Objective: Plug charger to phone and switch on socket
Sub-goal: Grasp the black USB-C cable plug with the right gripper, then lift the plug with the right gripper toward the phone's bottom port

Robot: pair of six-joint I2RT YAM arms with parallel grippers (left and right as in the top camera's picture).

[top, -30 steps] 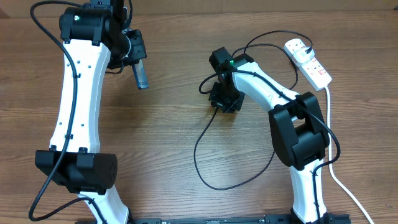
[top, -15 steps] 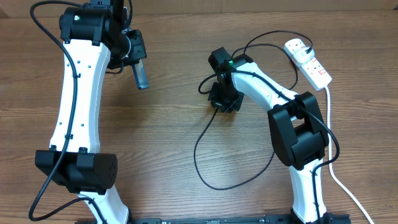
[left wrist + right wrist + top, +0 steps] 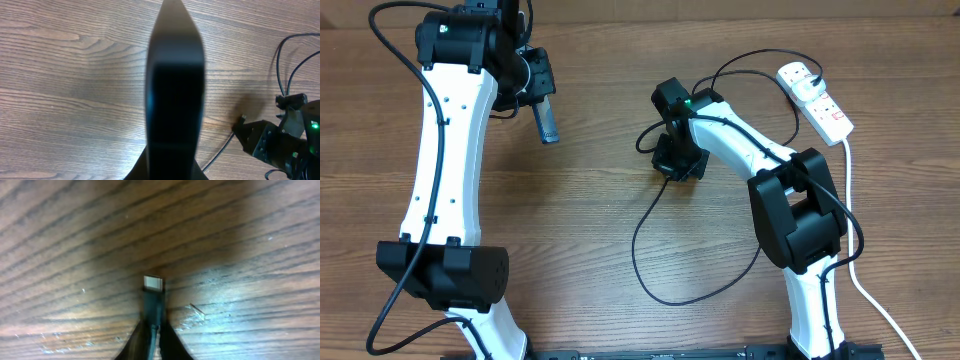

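My left gripper [image 3: 541, 103] is shut on the phone [image 3: 550, 124] and holds it above the table at the far left, seen edge-on. In the left wrist view the phone [image 3: 175, 95] is a dark upright slab and its screen is hidden. My right gripper [image 3: 677, 160] is shut on the connector tip [image 3: 153, 286] of the charger, low over the table. The thin black cable [image 3: 636, 250] loops across the table to the black plug [image 3: 804, 72] in the white socket [image 3: 817, 100] at the far right. The phone and connector are well apart.
The socket's thick white cord [image 3: 850, 200] runs down the right side past the right arm's base [image 3: 807, 225]. The left arm's base [image 3: 445, 270] stands at the front left. The cable loop lies in front of the right gripper.
My right gripper has shifted slightly left with the connector in it. The left arm and phone have not moved.
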